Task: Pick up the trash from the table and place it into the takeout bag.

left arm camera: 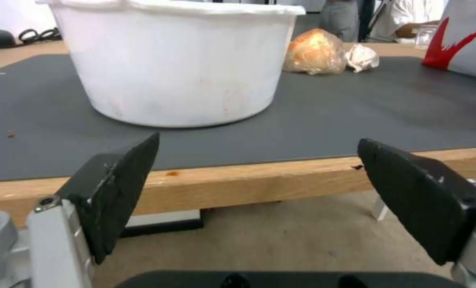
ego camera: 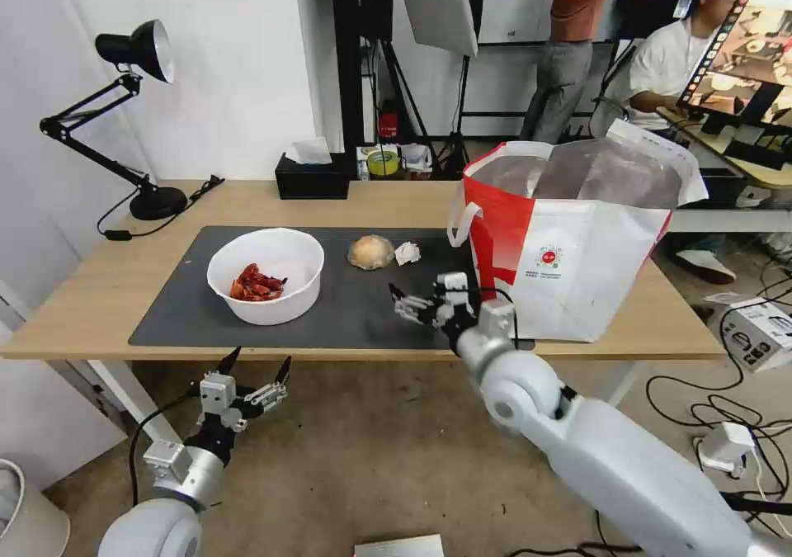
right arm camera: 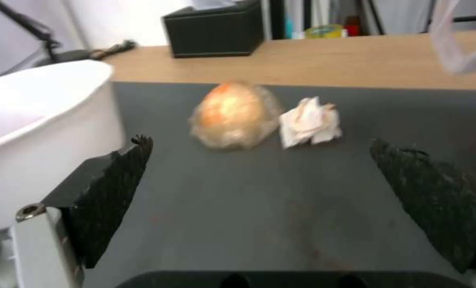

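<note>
On the table (ego camera: 91, 293), a dark mat (ego camera: 346, 313) carries the trash: a white bowl (ego camera: 266, 275) holding red shell scraps (ego camera: 257, 283), a tan wrapped ball (ego camera: 370, 252) and a crumpled tissue (ego camera: 407, 252). The red-and-white takeout bag (ego camera: 577, 243) stands open at the mat's right end. My right gripper (ego camera: 403, 301) hovers open low over the mat, facing the ball (right arm camera: 233, 114) and tissue (right arm camera: 308, 122) a short way off. My left gripper (ego camera: 261, 359) hangs open just below the table's front edge, in front of the bowl (left arm camera: 174, 64).
A black desk lamp (ego camera: 136, 45) stands at the back left, with a black tissue box (ego camera: 312, 179) at the back middle. Cables and a white box (ego camera: 763, 330) lie on the floor to the right. People sit and stand behind the bag.
</note>
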